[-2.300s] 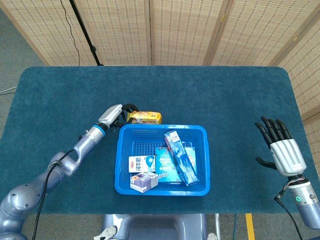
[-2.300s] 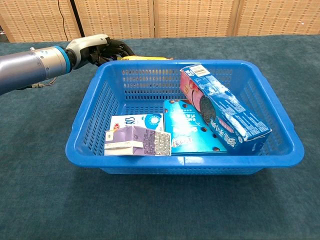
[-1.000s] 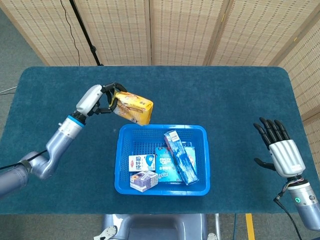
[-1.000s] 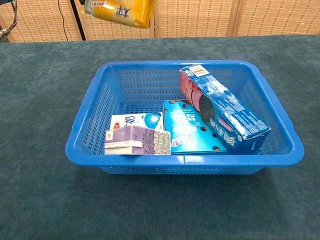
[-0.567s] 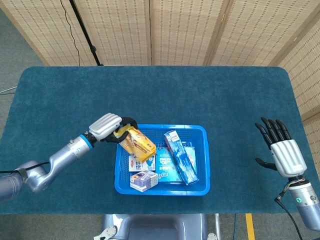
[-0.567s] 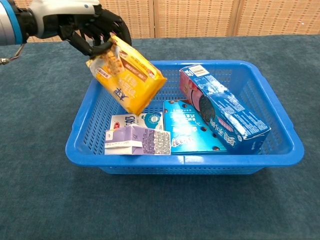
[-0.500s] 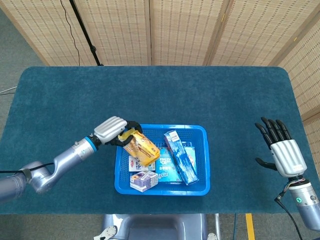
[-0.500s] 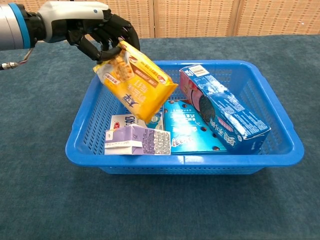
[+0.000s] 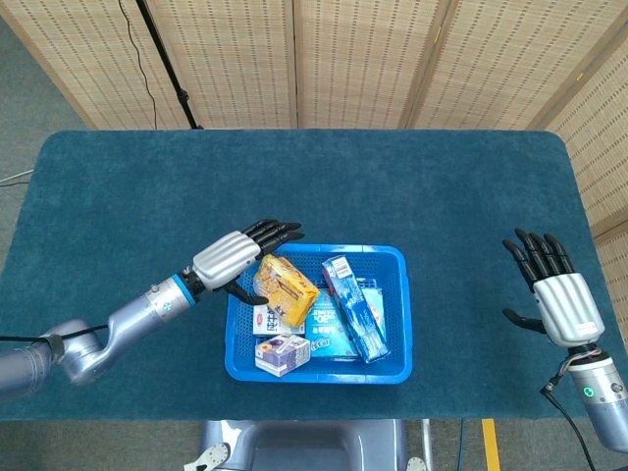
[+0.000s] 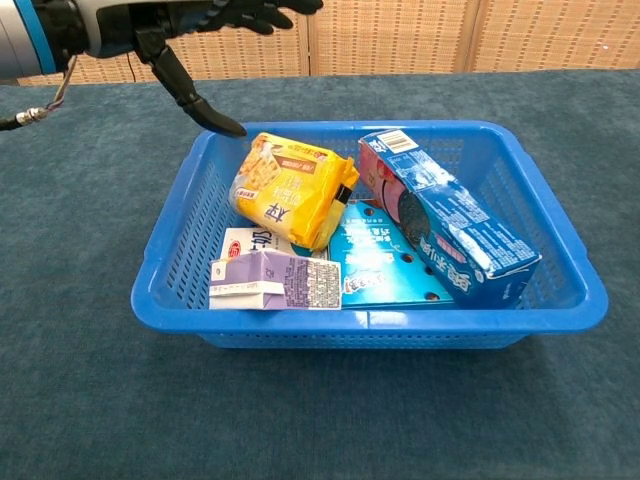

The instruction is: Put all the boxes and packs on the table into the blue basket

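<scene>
A desk point(image 9: 412, 186) covered in dark teal carpet stands before woven cane screens point(image 9: 363, 59). At its near centre sits the blue basket point(image 9: 397, 257). The yellow pack point(image 9: 284, 287) lies tilted inside the basket's left half, propped on the cartons there, its long axis slanting from the basket's left rim toward its middle. The left hand point(image 9: 238, 259) hovers over that rim, fingers spread and holding nothing. Well right of the basket, the right hand point(image 9: 554, 294) is raised, fingers apart.
</scene>
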Controlling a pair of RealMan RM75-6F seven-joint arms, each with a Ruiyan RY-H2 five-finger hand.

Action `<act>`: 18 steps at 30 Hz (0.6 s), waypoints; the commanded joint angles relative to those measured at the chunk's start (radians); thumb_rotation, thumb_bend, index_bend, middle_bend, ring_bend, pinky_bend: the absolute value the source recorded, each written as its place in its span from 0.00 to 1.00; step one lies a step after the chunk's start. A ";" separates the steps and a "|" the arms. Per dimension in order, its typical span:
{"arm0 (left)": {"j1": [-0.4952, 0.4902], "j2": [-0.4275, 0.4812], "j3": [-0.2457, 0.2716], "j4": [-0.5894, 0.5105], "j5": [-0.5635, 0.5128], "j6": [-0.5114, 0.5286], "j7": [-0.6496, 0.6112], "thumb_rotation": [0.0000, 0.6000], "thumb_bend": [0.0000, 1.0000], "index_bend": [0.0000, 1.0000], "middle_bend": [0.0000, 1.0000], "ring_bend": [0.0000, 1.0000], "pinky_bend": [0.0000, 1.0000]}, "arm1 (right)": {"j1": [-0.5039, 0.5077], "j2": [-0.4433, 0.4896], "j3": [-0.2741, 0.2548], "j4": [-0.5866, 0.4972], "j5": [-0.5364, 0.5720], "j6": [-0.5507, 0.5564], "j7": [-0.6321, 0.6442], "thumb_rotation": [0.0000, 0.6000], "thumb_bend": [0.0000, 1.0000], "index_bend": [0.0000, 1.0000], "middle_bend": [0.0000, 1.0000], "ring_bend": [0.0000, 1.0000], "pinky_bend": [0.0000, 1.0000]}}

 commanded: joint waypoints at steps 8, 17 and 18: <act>0.244 0.202 -0.004 -0.213 -0.165 0.255 0.456 1.00 0.13 0.00 0.00 0.00 0.00 | -0.014 -0.027 0.019 0.023 -0.007 0.062 -0.025 1.00 0.00 0.00 0.00 0.00 0.00; 0.545 0.253 0.099 -0.311 -0.199 0.552 0.588 1.00 0.13 0.00 0.00 0.00 0.00 | -0.026 -0.027 0.012 0.009 -0.011 0.074 -0.011 1.00 0.00 0.00 0.00 0.00 0.00; 0.582 0.252 0.116 -0.304 -0.212 0.573 0.572 1.00 0.13 0.00 0.00 0.00 0.00 | -0.027 -0.019 0.007 0.001 -0.007 0.063 -0.014 1.00 0.00 0.00 0.00 0.00 0.00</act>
